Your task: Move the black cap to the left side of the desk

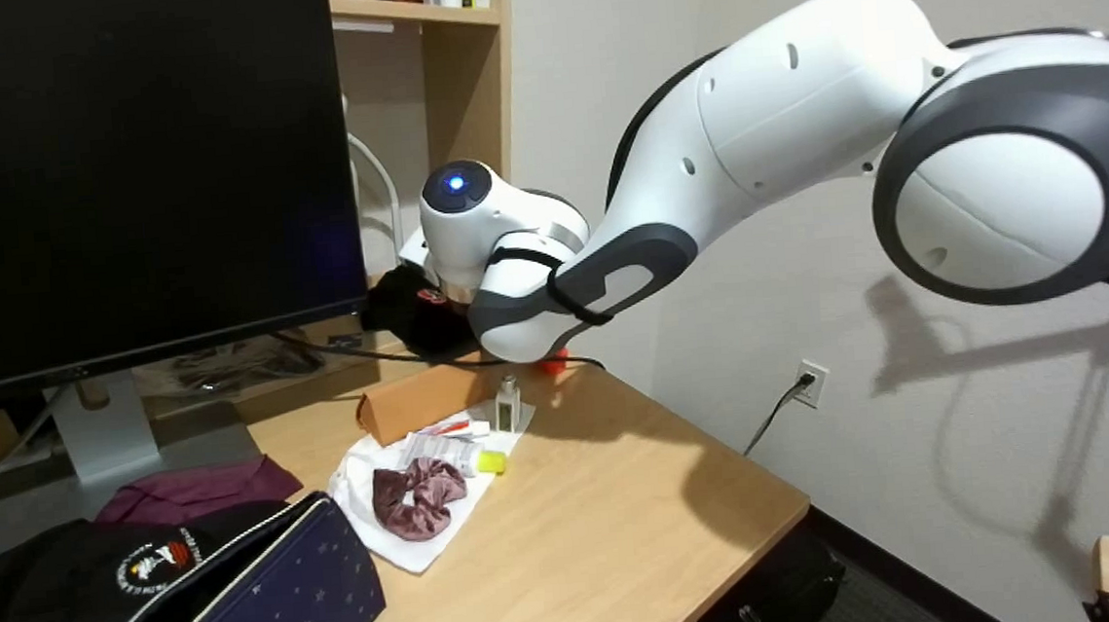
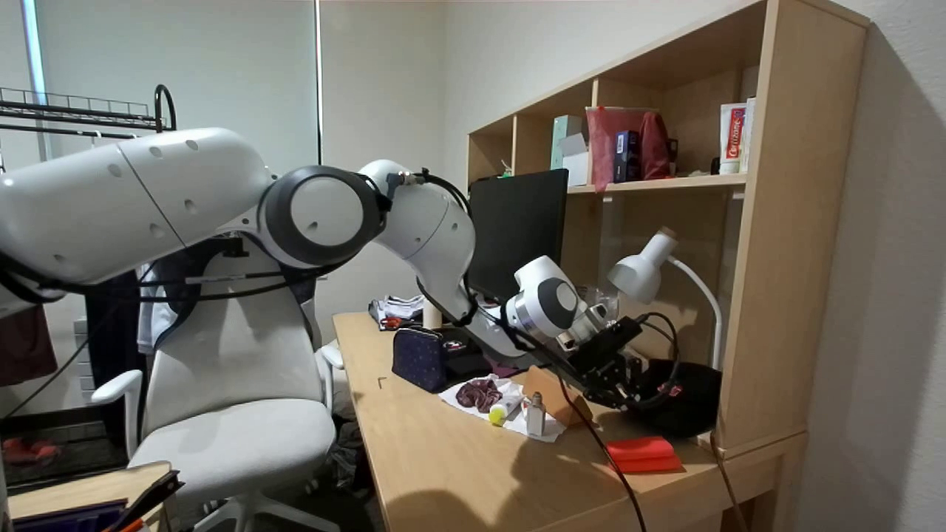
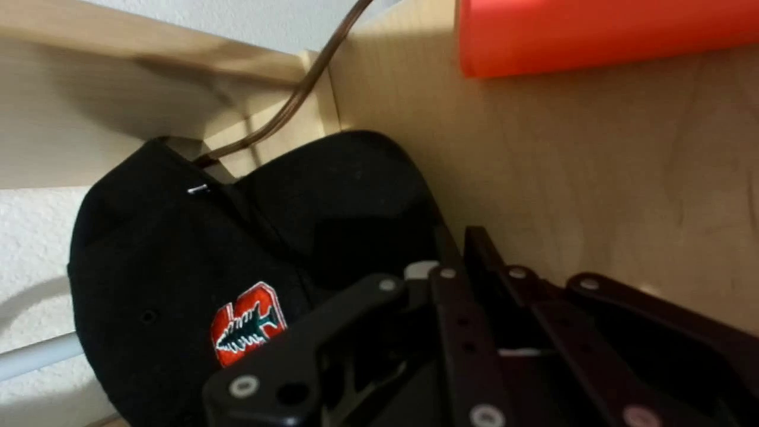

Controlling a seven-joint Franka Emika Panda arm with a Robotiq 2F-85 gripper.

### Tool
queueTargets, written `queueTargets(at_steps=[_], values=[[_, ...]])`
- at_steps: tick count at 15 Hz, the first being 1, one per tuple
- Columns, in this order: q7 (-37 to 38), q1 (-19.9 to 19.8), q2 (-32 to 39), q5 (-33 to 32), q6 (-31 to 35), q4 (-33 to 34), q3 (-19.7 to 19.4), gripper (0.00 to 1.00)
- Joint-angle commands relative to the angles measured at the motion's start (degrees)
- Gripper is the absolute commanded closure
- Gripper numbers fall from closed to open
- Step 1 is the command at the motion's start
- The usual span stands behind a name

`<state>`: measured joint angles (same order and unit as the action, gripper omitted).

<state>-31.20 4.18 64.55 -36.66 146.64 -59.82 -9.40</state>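
Flanking the tool [image 3: 463, 238] is the black cap [image 3: 160, 261] (tree-marked red patch [image 3: 248, 325]).

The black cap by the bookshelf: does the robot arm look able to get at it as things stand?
Probably yes: in the wrist view the gripper is at the brim of the black cap, nothing visible blocking it.

White, grey-ringed arm [image 1: 800, 118]; black, screw-studded jaws

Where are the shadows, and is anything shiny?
In an exterior view, an arm-shaped shadow on the wall; in both exterior views, shadows on the desk; in the wrist view, shadow on the black cap, a pale bright patch on the red object.
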Motion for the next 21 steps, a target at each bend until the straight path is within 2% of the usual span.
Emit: queueTargets(at_steps=[1,5,8,13,14,16,21], values=[[1.87,0.72,-1.57,-1.36,-0.34,-0.23,-1.37,0.92],[7.81,1.04,-7.43,-1.27,2.13,-5.71,-2.69,0.88],[15.22,2.51,-12.15,-2.31,3.59,-10.47,-5.28,0.91],[20.19,3.38,-17.27,-3.11,4.63,-16.25,-6.33,0.91],[20.21,3.03,-17.57,-3.07,4.98,-16.67,-5.84,0.65],[17.97,1.63,-17.60,-1.94,5.87,-17.00,-3.62,0.63],[9.72,-2.90,-13.14,2.05,4.99,-13.79,3.58,0.32]])
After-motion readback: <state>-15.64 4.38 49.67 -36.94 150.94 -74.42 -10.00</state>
